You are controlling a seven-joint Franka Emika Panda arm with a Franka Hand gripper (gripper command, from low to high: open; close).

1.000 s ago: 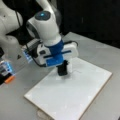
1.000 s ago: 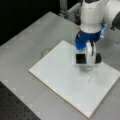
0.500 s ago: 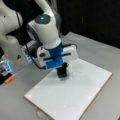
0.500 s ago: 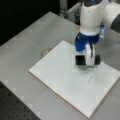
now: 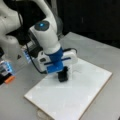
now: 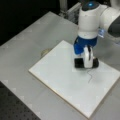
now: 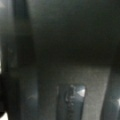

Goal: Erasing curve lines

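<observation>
Pointing straight down, the hand (image 6: 85, 63) (grip unclear) presses a black block (image 5: 62, 75) beside the curve lines (image 6: 90, 75).

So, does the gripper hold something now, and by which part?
The gripper holds a dark eraser block by its upper part, its base on the whiteboard beside the curve lines.

Eraser under gripper rests on whiteboard (image 6: 60, 82), just above curve lines (image 6: 90, 75).
</observation>
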